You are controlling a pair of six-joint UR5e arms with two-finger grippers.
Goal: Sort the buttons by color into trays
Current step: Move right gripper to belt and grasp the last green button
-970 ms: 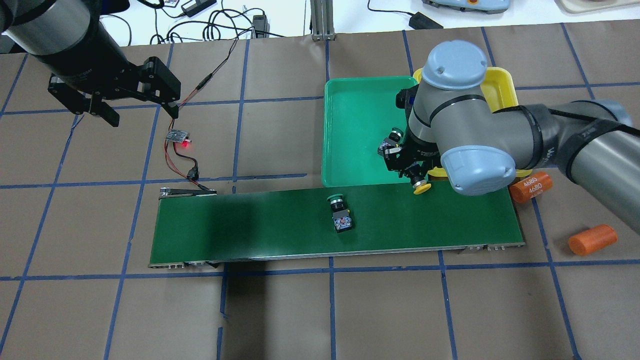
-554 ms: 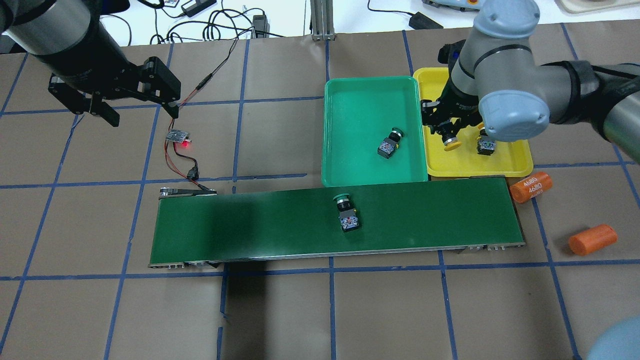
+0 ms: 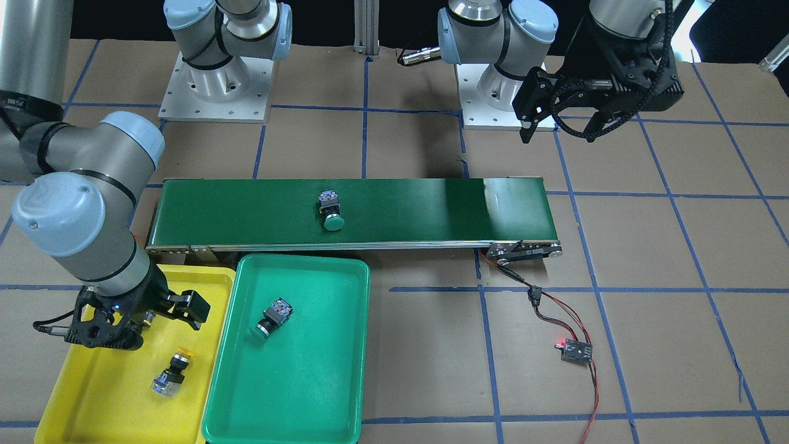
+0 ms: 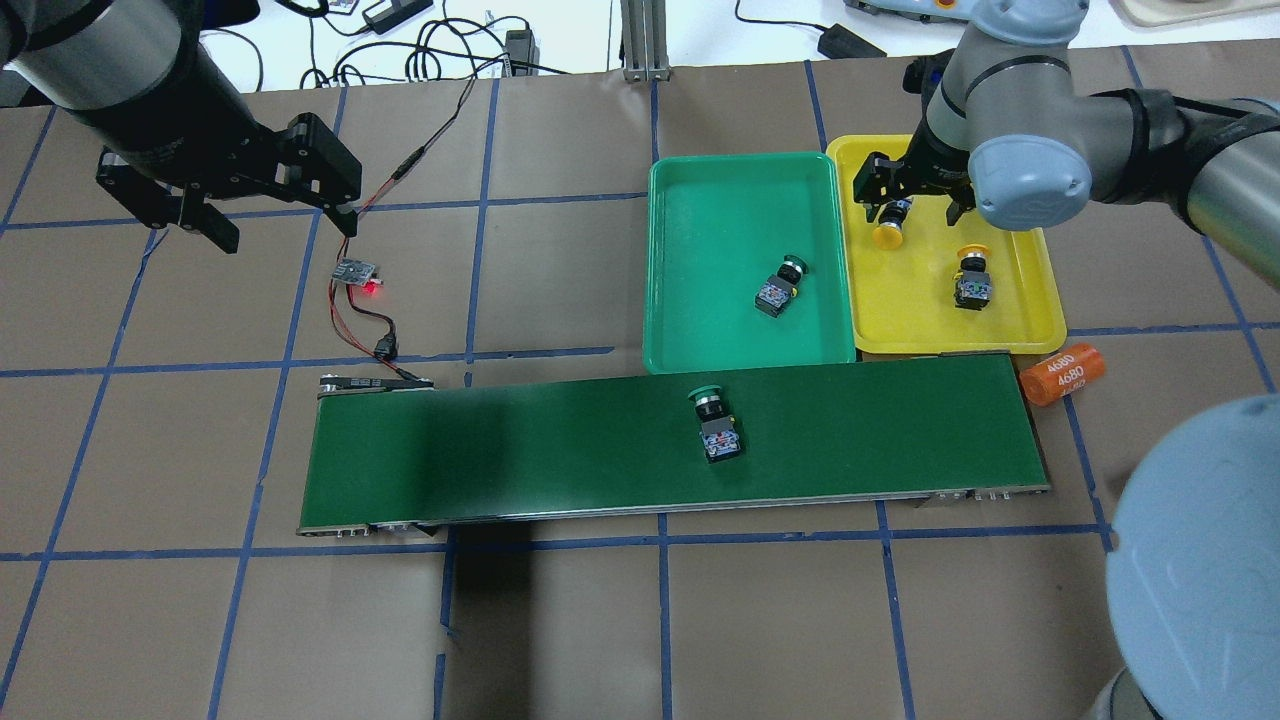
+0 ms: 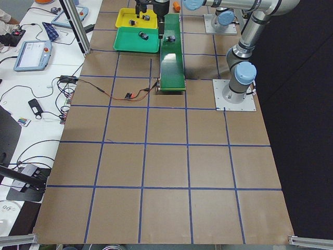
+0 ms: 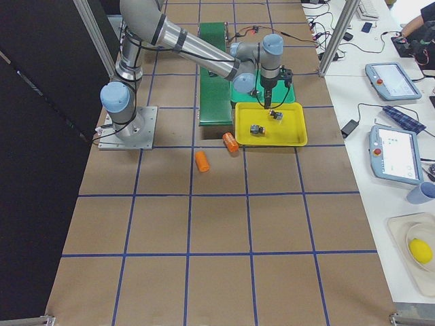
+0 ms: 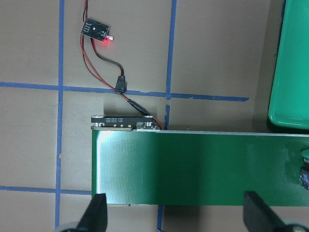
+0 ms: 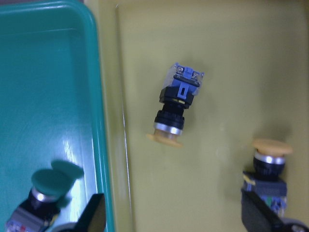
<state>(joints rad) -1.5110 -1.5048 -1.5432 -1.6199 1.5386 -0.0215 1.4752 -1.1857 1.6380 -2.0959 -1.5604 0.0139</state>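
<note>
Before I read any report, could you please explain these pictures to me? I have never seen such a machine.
These are two robot arms bolted to a table, each ending in a two-finger pincer. Six cameras show the same moment: one above and behind the robot, one facing it, one at each end of the table, one on each wrist. On the table lie a dark green conveyor belt, a green tray and a yellow tray. One green button lies on the belt, another in the green tray. Two yellow buttons lie in the yellow tray. The right pincer hovers open over the yellow tray, holding nothing. The left pincer, also open and empty, hangs above the table near a small wired circuit board. An orange cylinder lies beside the belt's end.
</note>
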